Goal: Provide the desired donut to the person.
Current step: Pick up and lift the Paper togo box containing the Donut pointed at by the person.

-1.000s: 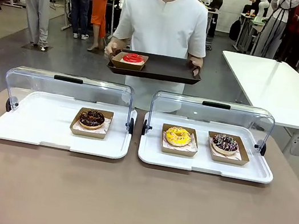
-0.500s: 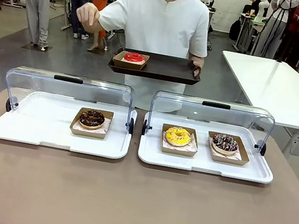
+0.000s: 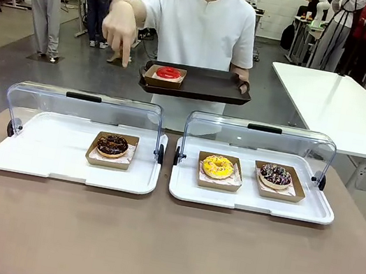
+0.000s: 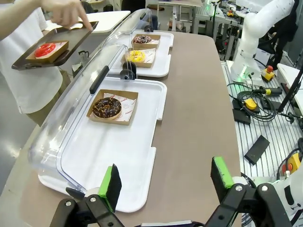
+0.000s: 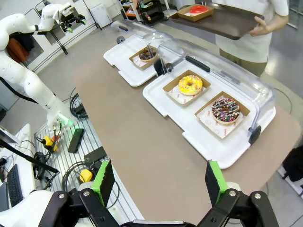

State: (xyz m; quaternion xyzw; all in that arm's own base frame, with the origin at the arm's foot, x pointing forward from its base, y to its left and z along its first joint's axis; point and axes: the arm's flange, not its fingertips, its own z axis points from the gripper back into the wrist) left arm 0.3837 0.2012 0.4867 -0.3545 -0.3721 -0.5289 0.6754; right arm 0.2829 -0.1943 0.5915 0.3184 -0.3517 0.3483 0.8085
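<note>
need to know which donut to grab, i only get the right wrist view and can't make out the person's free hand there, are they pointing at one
observer: yes, in the front view the person's hand points its index finger down, about in line with the chocolate donut in the left tray.
operator: is the left gripper free for it
observer: the left gripper is open with nothing between its pads, on the near side of that tray.
operator: lid in the way
observer: seemingly not; the left wrist view shows the clear lid swung up on the person's side, the donut uncovered.
</note>
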